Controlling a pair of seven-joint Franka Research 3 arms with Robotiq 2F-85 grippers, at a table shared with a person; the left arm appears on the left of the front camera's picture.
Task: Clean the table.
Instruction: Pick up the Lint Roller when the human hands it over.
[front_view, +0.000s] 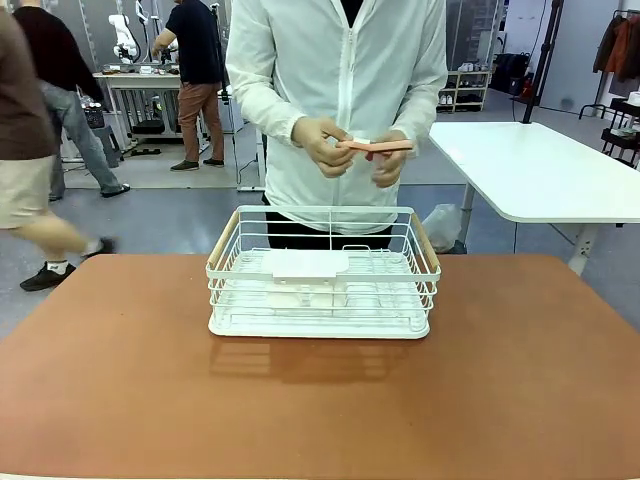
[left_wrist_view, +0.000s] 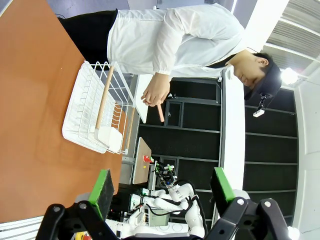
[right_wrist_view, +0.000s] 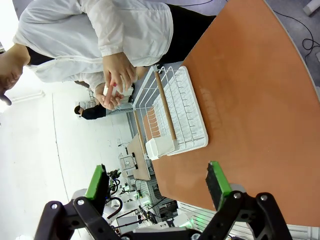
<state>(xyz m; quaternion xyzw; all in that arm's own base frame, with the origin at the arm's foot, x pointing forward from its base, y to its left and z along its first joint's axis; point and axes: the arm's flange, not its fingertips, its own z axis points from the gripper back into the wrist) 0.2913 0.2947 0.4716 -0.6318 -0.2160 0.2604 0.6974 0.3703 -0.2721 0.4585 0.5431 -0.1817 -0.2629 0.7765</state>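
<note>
Where the white wire basket (front_view: 322, 270) stands, the table (front_view: 120, 400) runs under it and out to every side but the far one. Its top is smooth, matte and reddish-brown, with rounded corners. We read the basket as thin white wire bent into a rectangular cage with softened corners. It sits on a white tray (front_view: 320, 328), and a flat white plastic block (front_view: 310, 263) sits at its near long side.

Just beyond the basket's far side, a person in a white zipped jacket (front_view: 340, 70) holds a thin, flat reddish-orange piece (front_view: 376, 146) above it. One hand (front_view: 322, 145) and the other hand (front_view: 390, 162) pinch it from either end. Farther back, to the right of the basket, we see a white-topped table (front_view: 540, 170) with a rounded edge.

The wrist views give us what the front view shows only edge-on: a pale, round wooden bar (left_wrist_view: 104, 100) running along the basket's short end. The right wrist view gives its twin (right_wrist_view: 165, 107) at the opposite end.

They also show the arms' ends. The left gripper (left_wrist_view: 162, 186) hangs well short of the basket, its black fingers and green pads spread wide with nothing between them. The right gripper (right_wrist_view: 156, 182) is likewise well apart from the basket, fingers released and holding nothing.
</note>
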